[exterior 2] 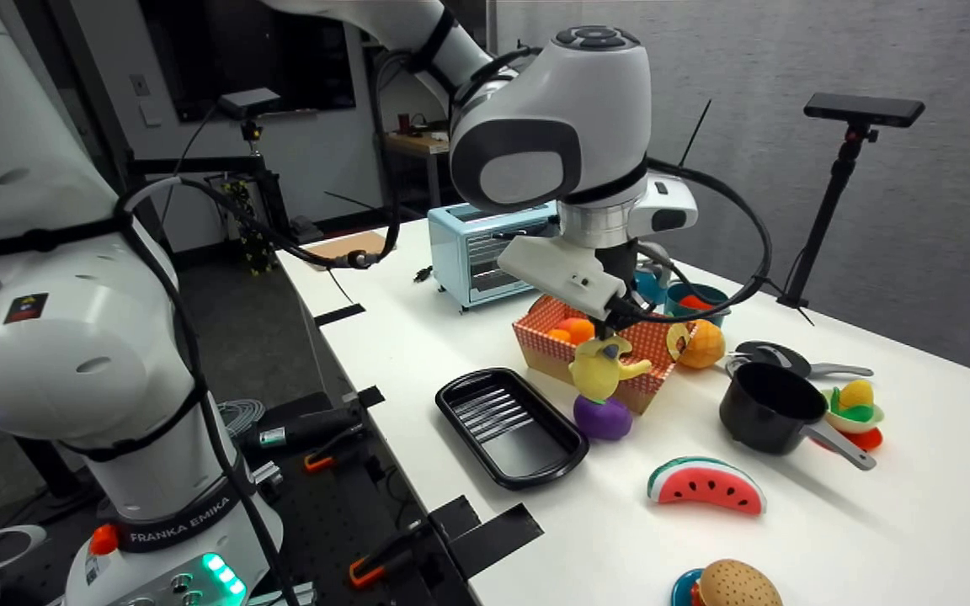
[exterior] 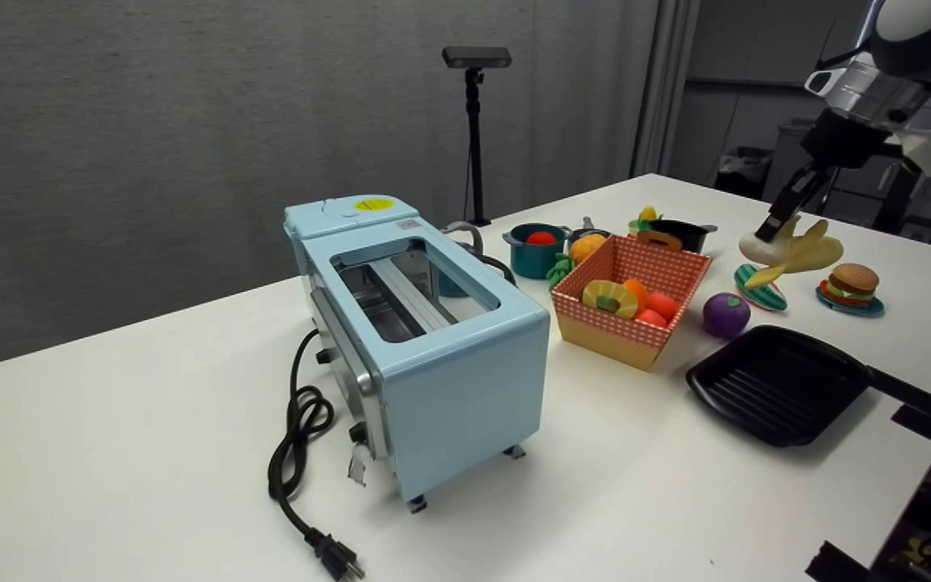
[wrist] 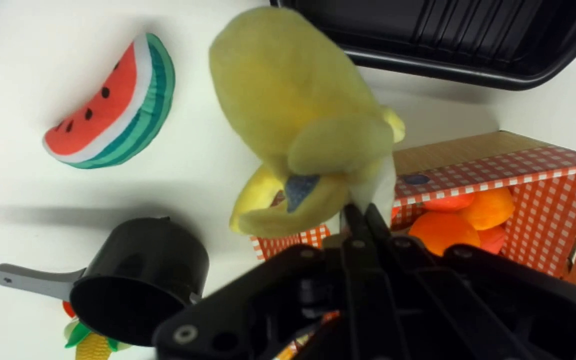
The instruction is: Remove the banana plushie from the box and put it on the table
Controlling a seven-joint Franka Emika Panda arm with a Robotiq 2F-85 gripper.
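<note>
– Grey curtain [exterior: 191, 162] noted behind the white table [exterior: 150, 444]. Where is the banana plushie [exterior: 815, 252] found?

– Held in mid-air, outside the box [exterior: 604, 339] and, in an exterior view, to its right. Removal is judged done, set-down not. The box is stood open side up, presumably for access from above; round toy fruit [wrist: 443, 232] is seen inside it.

– How is the plushie held, and why so?

– By the gripper [wrist: 364, 210]: fingers [wrist: 359, 256] set close together, with the plushie's white part apparently pinched between their tips in the wrist view. The yellow body is left unclamped. The white part is probably favoured because it can be spanned by a narrow grip; some swing of the soft body should be allowed for.

– What governs the set-down?

– Neighbours, chiefly. In an exterior view, the black pan [exterior 2: 512, 427] is set near the table's left edge; the watermelon slice [exterior 2: 708, 488] is to its right, the black pot [exterior 2: 771, 404] farther off. The purple toy [exterior 2: 604, 418] lies between pan and box. What is directly beneath the plushie cannot be told. A slow lowering is judged best, onto the table between pan and slice, with release withheld until contact is made, so that rolling is avoided.
</note>
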